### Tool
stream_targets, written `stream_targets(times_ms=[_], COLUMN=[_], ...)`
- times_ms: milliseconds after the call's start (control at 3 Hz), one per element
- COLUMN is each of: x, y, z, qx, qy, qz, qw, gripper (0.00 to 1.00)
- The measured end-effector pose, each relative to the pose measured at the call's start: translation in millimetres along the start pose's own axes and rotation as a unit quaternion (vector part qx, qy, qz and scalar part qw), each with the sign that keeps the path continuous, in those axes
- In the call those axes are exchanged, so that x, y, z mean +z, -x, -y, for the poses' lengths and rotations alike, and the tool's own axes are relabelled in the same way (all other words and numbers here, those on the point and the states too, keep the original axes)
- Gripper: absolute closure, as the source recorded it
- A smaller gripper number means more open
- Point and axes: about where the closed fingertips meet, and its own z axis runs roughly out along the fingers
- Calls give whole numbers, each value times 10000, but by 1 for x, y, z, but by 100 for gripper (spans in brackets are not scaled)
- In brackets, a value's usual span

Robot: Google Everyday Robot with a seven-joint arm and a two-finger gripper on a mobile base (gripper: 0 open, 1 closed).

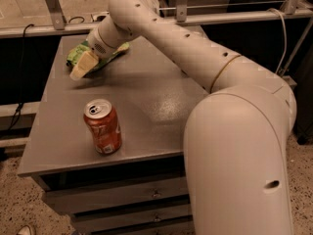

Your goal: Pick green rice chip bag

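The green rice chip bag (77, 56) lies at the far left of the grey table (146, 97), light green and crinkly, partly hidden by my arm. My gripper (82, 66) reaches down over the bag's near side, its pale fingertip (83, 65) right against the bag. The bag rests on the table.
An orange soda can (102, 127) stands upright near the table's front left. My large white arm (234, 131) covers the right side of the table. Drawers (122, 199) sit below the tabletop. A metal rail (195, 17) runs behind the table.
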Motion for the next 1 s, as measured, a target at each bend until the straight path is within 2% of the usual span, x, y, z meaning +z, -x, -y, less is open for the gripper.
stream_targets(times_ms=[333,667,1000], x=[17,25,16], y=[-1,-2,-1], z=[-3,-3,-2], qx=[304,428,291], qy=[-7,-51,-254], qz=[34,-13,-180], qw=[9995,9991,9991], gripper=[18,42,65])
